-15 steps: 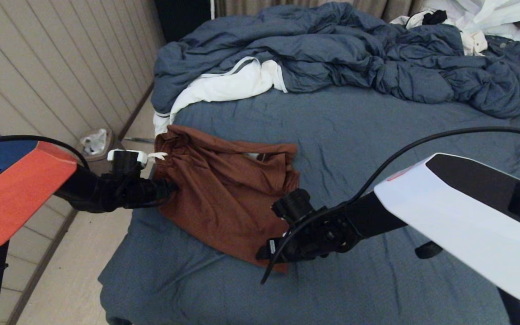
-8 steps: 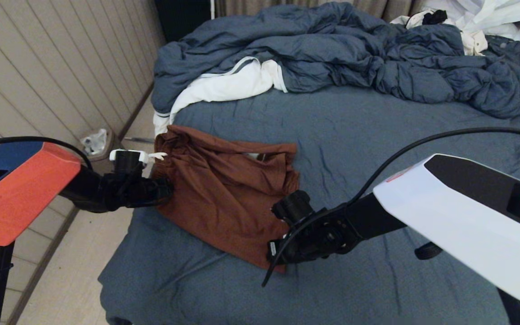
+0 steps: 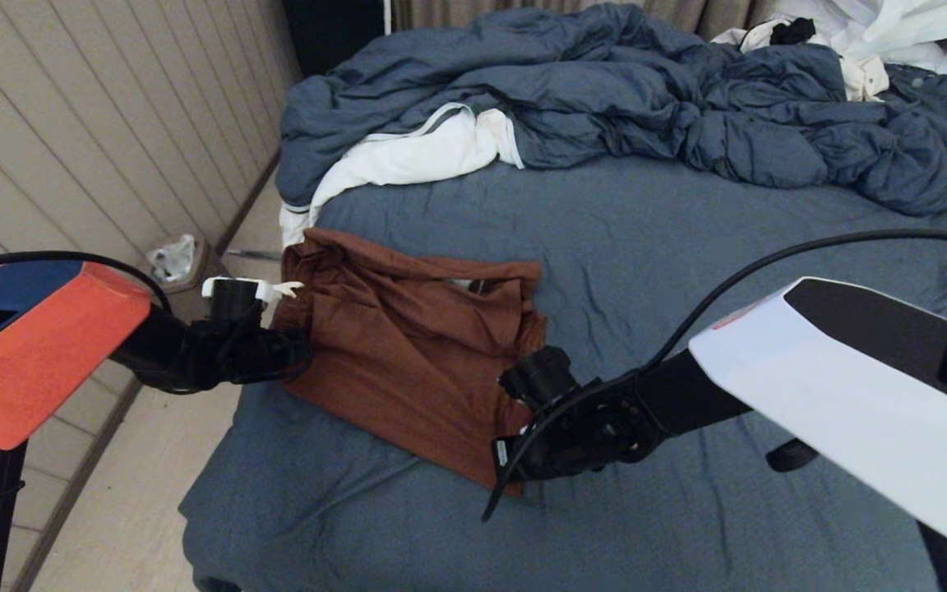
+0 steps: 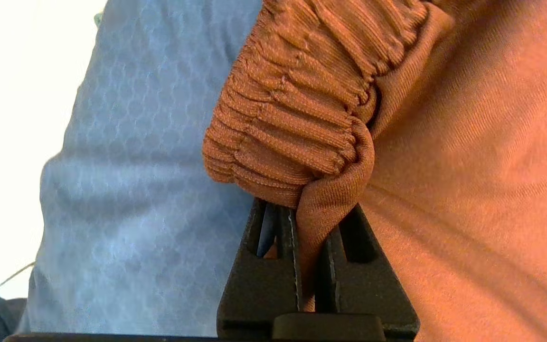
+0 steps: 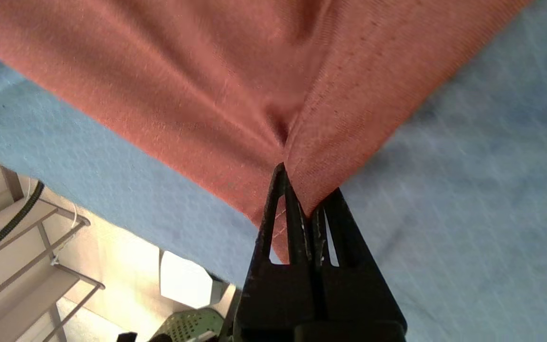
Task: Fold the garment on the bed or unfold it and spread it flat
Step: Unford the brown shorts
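The garment (image 3: 408, 353), rust-brown shorts, lies rumpled on the near left part of the bed (image 3: 687, 247), which has a slate-blue sheet. My left gripper (image 3: 301, 358) is at the shorts' left edge, shut on a pinch of fabric just below the gathered waistband (image 4: 292, 123); the cloth shows between its fingers (image 4: 264, 266). My right gripper (image 3: 515, 473) is at the near right corner of the shorts, shut on that corner (image 5: 311, 156), with the hem caught between its fingertips (image 5: 297, 228).
A rumpled blue duvet (image 3: 646, 90) with white cloth (image 3: 408, 156) fills the far side of the bed. White clothes (image 3: 876, 33) lie at the far right. The bed's left edge drops to the floor by a panelled wall (image 3: 87, 140); a small bin (image 3: 171, 259) stands there.
Both grippers have shut on the shorts. The left edge and near right corner of the fabric are drawn slightly toward the grippers; the arms have hardly shifted.
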`<state>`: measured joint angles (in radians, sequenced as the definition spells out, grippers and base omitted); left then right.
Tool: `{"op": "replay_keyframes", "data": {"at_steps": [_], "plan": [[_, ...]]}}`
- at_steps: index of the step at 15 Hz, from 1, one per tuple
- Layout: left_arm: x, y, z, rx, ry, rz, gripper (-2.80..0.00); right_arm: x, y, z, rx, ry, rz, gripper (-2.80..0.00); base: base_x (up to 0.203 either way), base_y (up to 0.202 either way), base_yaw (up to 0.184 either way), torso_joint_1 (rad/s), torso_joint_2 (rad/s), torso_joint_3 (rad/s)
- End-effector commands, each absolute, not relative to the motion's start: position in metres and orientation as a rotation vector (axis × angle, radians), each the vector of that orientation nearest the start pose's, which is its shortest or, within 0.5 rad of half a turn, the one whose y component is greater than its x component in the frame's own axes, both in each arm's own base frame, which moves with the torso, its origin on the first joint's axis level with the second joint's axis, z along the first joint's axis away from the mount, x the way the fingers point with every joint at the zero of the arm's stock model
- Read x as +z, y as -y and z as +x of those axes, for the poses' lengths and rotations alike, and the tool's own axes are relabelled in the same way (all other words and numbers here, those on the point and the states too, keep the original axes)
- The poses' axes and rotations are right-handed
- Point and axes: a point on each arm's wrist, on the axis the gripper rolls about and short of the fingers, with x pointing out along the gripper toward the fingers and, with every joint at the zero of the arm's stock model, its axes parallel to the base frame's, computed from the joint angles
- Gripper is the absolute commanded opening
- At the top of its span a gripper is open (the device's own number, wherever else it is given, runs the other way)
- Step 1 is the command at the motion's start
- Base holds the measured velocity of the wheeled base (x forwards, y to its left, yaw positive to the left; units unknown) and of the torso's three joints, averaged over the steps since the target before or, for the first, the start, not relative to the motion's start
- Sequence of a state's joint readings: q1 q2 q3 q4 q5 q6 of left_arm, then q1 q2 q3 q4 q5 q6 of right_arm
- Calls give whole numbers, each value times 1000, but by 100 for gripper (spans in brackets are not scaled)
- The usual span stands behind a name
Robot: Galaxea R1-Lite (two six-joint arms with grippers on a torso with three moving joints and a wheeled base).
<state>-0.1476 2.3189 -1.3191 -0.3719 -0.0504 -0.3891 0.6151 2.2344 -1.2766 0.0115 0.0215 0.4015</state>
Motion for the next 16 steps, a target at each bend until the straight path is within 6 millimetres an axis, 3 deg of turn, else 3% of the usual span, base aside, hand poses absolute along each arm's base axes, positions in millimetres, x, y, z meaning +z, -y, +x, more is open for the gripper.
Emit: {"op": "replay_keyframes", "data": {"at_steps": [1,7,12,16], "plan": [[50,82,417,-95,-721,-329,-280,70,-225,320,387,-1018,79,-280,0,0,0,0,0,0],[55,104,338,-162,-855,-265,-280,80,-183,286,344,-1063,60,-280,0,0,0,0,0,0],[49,93,300,-145,-868,-227,-280,71,-144,269,273,-1126,42,-280,0,0,0,0,0,0],[39,90,277,-164,-877,-192,-280,63,-131,263,242,-1159,39,-280,0,0,0,0,0,0]]}}
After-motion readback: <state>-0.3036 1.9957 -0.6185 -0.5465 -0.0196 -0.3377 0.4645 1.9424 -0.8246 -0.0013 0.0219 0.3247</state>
